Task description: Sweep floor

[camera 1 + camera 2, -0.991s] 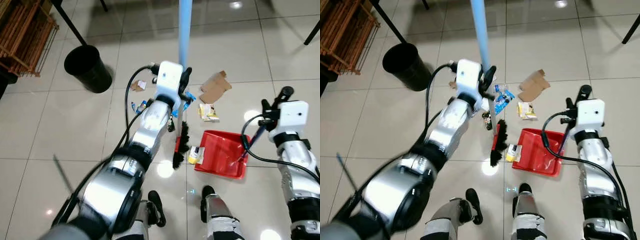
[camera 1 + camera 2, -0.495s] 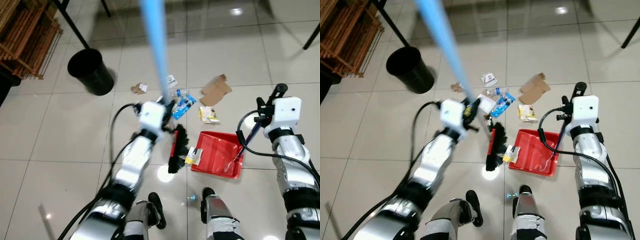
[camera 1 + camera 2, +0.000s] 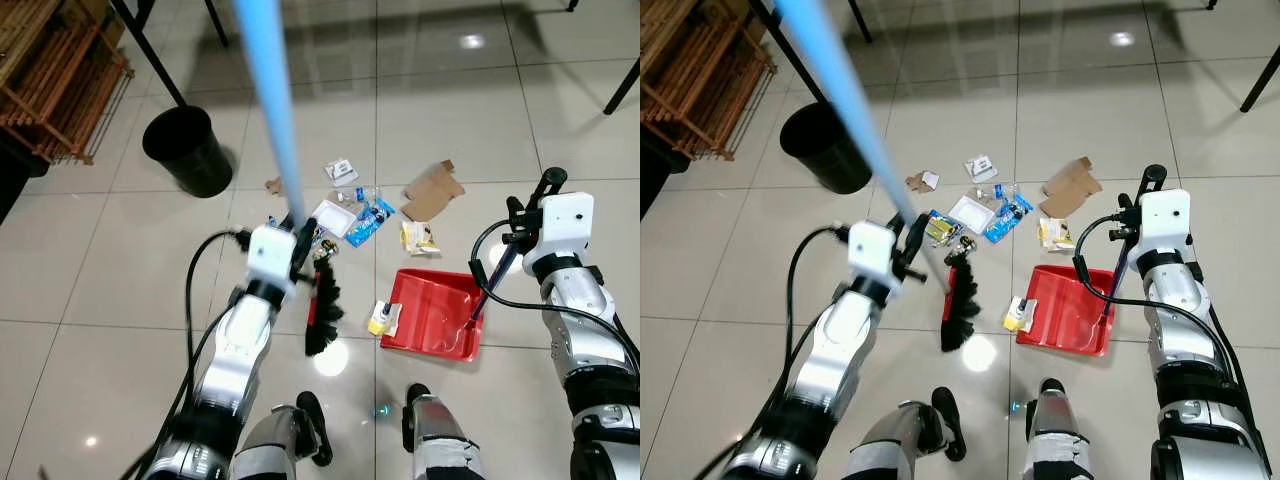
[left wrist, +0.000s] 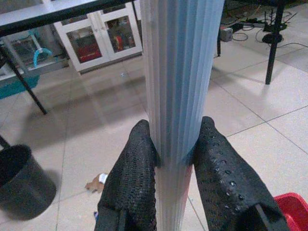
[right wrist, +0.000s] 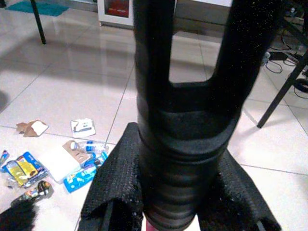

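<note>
Left gripper: fingers clenched on the ribbed pale-blue broom handle, one finger pressed to each side of it.
Right gripper: fingers clamped around the black dustpan handle, which stands up from the pan's right side.
Broom head: black bristles on a red block, on the tiled floor just left of the dustpan, not touching it.
Dustpan: red, flat on the floor in front of the robot's feet; a small yellow-and-white packet lies at its left lip.
Litter: wrappers, a white pad and blue packets scattered beyond the broom head; a brown cardboard piece further right, a yellow wrapper just beyond the pan.
Bin: black, standing well to the left, apart from the litter.
Change from a second ago: the left arm has drawn back toward the robot's left, so the handle now leans up and to the left instead of rising near-vertical; the broom head sits further left, with a wider gap to the pan. The dustpan and right arm have held their place.
</note>
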{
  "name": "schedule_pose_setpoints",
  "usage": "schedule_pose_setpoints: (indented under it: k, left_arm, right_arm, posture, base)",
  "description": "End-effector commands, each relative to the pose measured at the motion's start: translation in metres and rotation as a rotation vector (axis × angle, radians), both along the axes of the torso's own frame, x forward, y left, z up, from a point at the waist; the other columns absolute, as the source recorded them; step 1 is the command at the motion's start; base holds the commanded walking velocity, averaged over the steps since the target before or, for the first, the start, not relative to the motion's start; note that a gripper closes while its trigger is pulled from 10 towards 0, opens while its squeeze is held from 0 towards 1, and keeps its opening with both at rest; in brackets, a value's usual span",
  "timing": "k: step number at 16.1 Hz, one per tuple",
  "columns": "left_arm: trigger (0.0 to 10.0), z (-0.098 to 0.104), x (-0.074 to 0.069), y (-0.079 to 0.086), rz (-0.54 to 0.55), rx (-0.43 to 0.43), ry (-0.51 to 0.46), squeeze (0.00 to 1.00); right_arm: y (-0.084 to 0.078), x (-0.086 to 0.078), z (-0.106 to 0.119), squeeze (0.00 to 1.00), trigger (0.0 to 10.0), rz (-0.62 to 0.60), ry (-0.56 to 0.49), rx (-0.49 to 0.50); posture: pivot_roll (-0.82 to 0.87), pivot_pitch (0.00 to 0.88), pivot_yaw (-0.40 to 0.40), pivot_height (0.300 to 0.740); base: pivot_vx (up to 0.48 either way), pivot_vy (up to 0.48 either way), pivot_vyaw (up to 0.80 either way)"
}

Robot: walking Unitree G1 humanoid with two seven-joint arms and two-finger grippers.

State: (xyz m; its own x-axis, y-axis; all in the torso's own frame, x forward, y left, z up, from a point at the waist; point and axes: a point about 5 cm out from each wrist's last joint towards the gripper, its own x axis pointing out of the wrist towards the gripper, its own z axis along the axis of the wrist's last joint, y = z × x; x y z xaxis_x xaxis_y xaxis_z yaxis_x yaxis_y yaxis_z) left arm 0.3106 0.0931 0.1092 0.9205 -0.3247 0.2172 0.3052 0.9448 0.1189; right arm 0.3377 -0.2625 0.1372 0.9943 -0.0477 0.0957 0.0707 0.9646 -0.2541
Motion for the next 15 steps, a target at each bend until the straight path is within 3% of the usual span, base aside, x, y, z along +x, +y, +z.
schedule_pose_setpoints:
  k: [1,6,10,15]
  left_arm:
    - [10.0,0.000,-0.004,0.005,0.012,0.014,-0.006,0.00]
    - [10.0,-0.004,-0.013,-0.006,-0.011,0.015,0.005,0.00]
    - [10.0,-0.008,-0.013,-0.001,0.002,0.020,0.035,0.00]
    - [10.0,-0.013,-0.012,0.006,0.023,0.024,0.068,0.00]
  right_arm:
    - [0.003,0.001,0.001,0.00,10.0,0.026,-0.004,-0.019]
    - [0.002,0.003,0.004,0.00,10.0,0.029,-0.010,-0.029]
    - [0.001,0.002,0.003,0.00,10.0,0.030,-0.010,-0.032]
    - [0.010,-0.003,-0.019,0.00,10.0,0.028,0.048,0.045]
  posture:
    - [-0.22,0.228,0.165,0.740]
    - [-0.23,0.227,0.159,0.740]
    - [-0.23,0.234,0.157,0.740]
    - [-0.22,0.246,0.161,0.740]
  base:
    - [0.000,0.000,0.00]
    - [0.000,0.000,0.00]
    - [0.000,0.000,0.00]
    - [0.000,0.000,0.00]
